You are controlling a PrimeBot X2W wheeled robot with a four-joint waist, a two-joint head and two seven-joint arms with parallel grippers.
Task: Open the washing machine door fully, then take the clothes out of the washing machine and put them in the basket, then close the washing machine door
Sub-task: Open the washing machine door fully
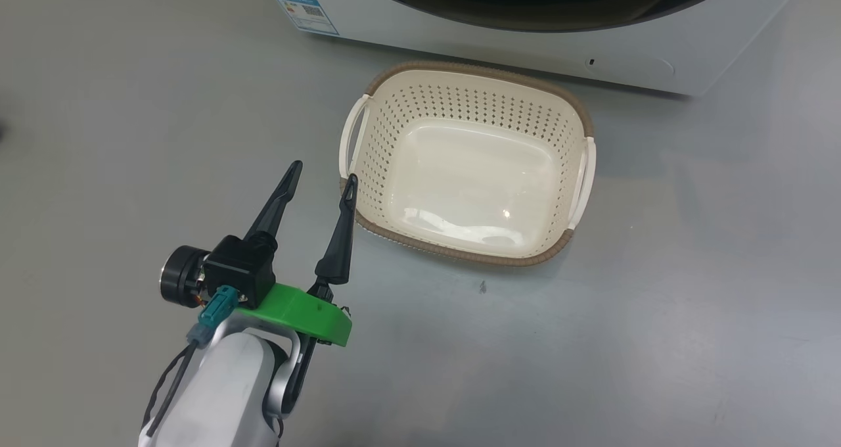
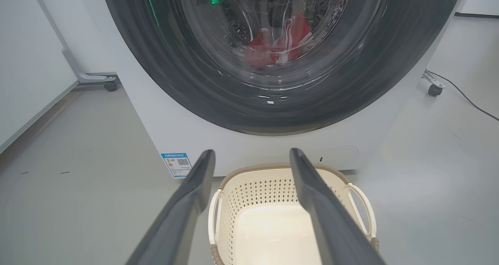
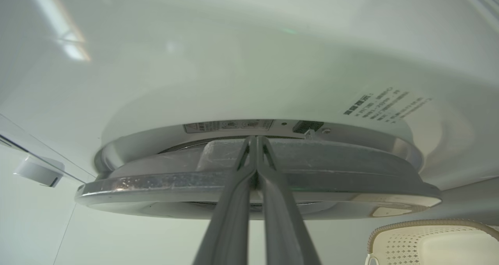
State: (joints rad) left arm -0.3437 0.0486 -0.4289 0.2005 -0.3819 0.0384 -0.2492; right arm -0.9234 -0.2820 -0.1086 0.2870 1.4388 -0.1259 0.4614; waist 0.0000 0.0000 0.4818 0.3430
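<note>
Jaws on my right gripper [image 3: 255,140] are pinched together with nothing between them. Their tips are set at the edge of the washing machine door [image 3: 156,181], at the open gap between its silvery rim and the white front of the washing machine [image 1: 407,36]. My left gripper [image 1: 324,171] hangs with jaws spread wide and empty, just beside the left side of the basket [image 1: 473,69], which sits bare on the floor [image 1: 591,335] in front of the machine. Through the glass I can see the clothes [image 2: 280,43], red with white stripes, lying low in the drum.

I read this as the door-opening step. To do it well, I'd work the closed tips behind the rim and then pull along the door's swing arc rather than straight out, so they don't slip off the smooth edge. I'd hold the left arm clear of that swing and watch the basket, because I can't tell whether the door will pass over it.
</note>
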